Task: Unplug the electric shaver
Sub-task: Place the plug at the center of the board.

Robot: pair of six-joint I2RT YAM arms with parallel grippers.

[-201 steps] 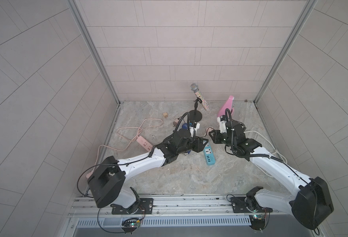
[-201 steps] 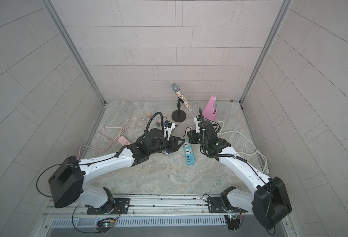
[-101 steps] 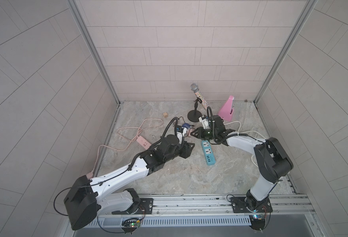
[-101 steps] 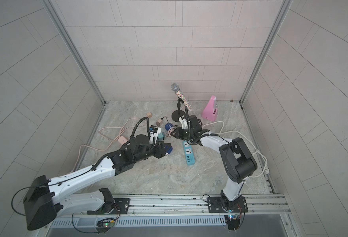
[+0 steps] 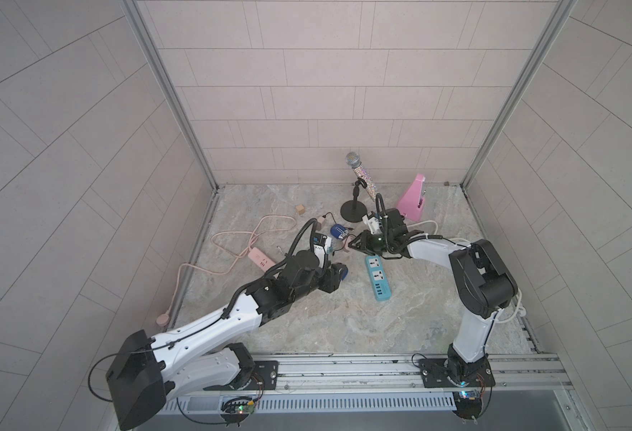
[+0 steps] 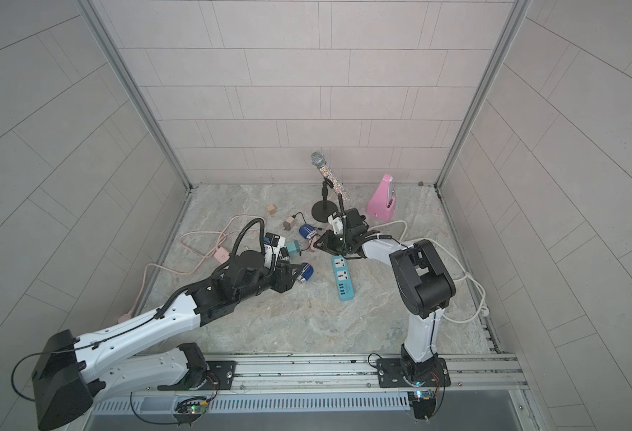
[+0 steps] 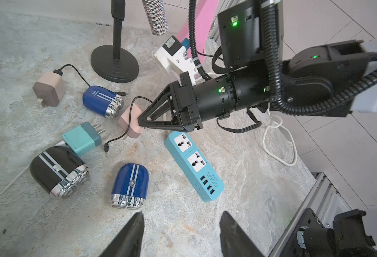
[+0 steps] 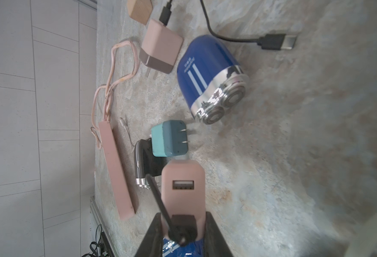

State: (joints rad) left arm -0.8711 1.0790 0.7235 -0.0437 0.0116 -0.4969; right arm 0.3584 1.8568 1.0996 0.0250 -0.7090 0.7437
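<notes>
Looked steeply down in both top views from high above the near rail, facing the far wall, distant enough to hold the whole counter (image 5: 325, 328), both arms and three tiled walls. Shared nearly the same scene, shifted slightly sideways. Sat low and close on the left wrist, facing far and right across the blue power strip (image 7: 194, 164) toward the right end effector (image 7: 142, 122). Sat closer still on the right wrist, facing left toward the pink power strip (image 8: 116, 171). Shared the teal plug (image 7: 80, 139) and pink adapter (image 7: 129, 121) between wrist views.
</notes>
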